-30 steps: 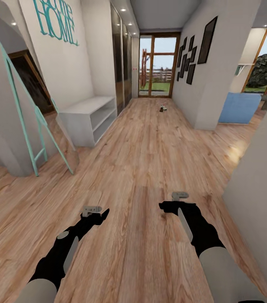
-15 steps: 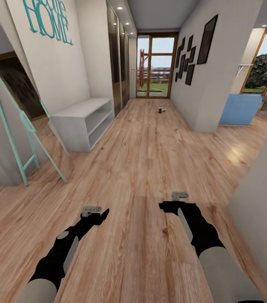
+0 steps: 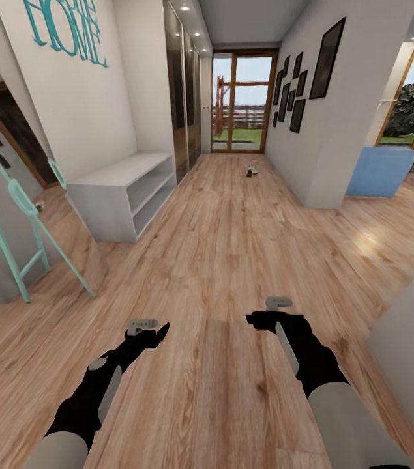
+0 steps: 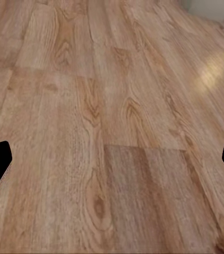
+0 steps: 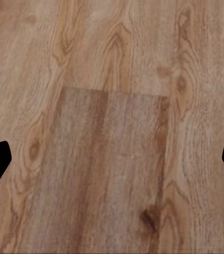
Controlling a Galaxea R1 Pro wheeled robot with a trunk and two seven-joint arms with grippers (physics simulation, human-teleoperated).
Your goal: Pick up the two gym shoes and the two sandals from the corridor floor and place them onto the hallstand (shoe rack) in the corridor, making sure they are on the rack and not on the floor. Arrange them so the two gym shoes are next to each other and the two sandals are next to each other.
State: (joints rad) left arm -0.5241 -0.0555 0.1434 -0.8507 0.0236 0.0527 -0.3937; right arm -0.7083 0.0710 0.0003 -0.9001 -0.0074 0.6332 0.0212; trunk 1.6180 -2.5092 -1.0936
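nothing looks placed yet: the hallstand (image 3: 123, 189) at left-centre stands bare, small shoe-like things (image 3: 251, 170) lie far down the corridor floor (image 3: 233, 260), and the left gripper (image 3: 147, 326) and right gripper (image 3: 276, 307) are spread, holding nothing.

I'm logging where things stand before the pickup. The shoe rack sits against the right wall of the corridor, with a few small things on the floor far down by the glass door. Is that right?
Not quite. In the head view the rack stands against the left wall, not the right. The rest holds: small things, too far off to identify, lie on the floor near the glass door.
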